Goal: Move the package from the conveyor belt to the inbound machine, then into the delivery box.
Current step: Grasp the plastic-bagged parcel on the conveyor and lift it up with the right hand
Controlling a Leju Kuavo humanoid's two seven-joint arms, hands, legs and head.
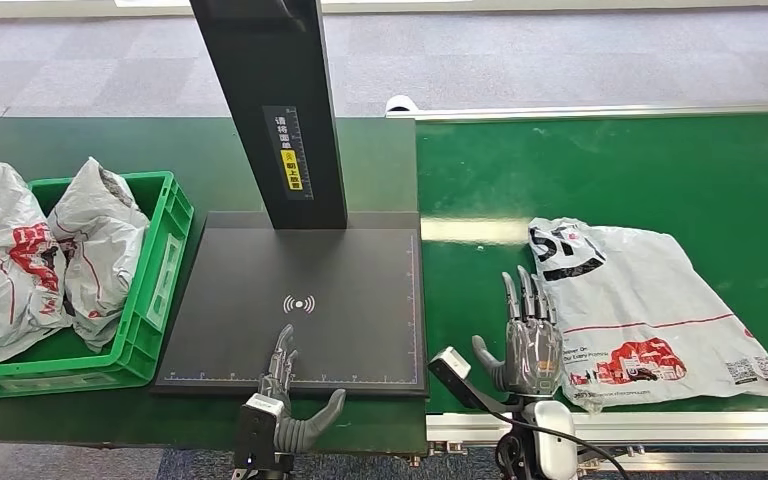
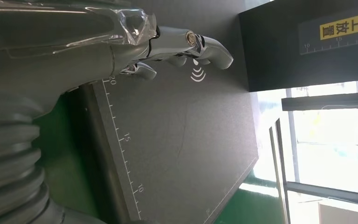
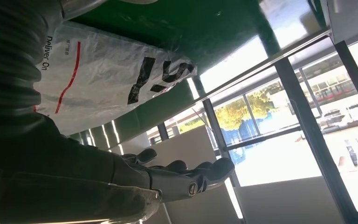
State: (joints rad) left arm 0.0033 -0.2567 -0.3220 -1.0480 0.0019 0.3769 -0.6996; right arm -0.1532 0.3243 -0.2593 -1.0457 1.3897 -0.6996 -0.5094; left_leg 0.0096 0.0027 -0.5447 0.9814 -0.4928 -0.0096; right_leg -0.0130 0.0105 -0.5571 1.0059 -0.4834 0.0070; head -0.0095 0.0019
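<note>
A flat grey package (image 1: 650,310) with red and black print was seen lying on the green conveyor belt (image 1: 610,170), toward the belt's near edge and well to the right of the inbound machine (image 1: 295,300). The right hand (image 1: 530,340) was held over the belt just beside the package's left edge, fingers straight and spread, nothing gripped; in the head view its fingertips (image 1: 526,283) appeared to lie at or over the package's edge, though contact could not be judged. In the right wrist view the package (image 3: 116,79) was seen beyond the extended fingers (image 3: 200,175), and no hold was shown.

The left hand (image 1: 290,395) was placed at the near edge of the machine's dark flat plate, empty, with fingers extended and the thumb held apart — the fingers (image 2: 191,44) were seen in the left wrist view reaching above the plate near its white wave symbol (image 2: 197,73). A black upright column (image 1: 270,110) (bearing a yellow label) rose from the back of the plate.

To the left of the machine, a green delivery box (image 1: 155,290) was set on the dark green table (image 1: 160,145), and two crumpled grey bags (image 1: 50,255) with red print were held in it — one bulging past the box's left side.
</note>
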